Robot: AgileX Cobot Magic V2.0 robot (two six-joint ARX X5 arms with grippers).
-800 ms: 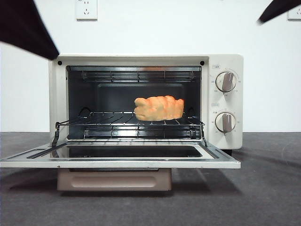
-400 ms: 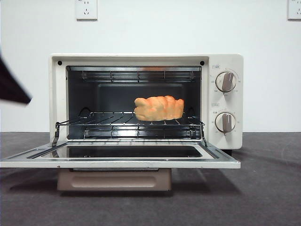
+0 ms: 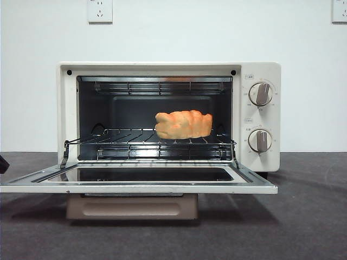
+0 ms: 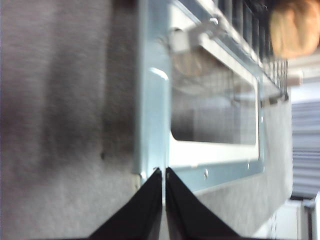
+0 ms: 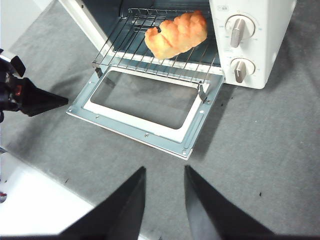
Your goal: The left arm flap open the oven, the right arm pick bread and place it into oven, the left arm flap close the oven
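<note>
A white wall with a socket (image 3: 100, 10) at the upper left of the front view backs a dark grey worktop (image 3: 309, 216). The oven (image 3: 260, 70) stands in the middle of that view, its door (image 3: 135, 187) folded down flat toward the camera, with the handle (image 3: 132, 206) hanging below the door's front edge. Two knobs (image 3: 261, 93) sit one above the other at the right of the oven's face.

The bread (image 3: 183, 124) lies on the rack (image 3: 124, 142) inside the oven, right of centre in the cavity, resting on the wires and touching no hand.

The left hand (image 4: 163, 172) has its jaws pressed together into a point, gripping nothing; in its wrist view the tip sits just beside a corner of the open door. In the right wrist view the same hand shows as a black wedge at the left edge, beside the door's left side, and in the front view only as a dark tip at the left edge.

The right hand (image 5: 164, 172) hangs high above the worktop in front of the oven, jaws parted and empty, well apart from the door.
</note>
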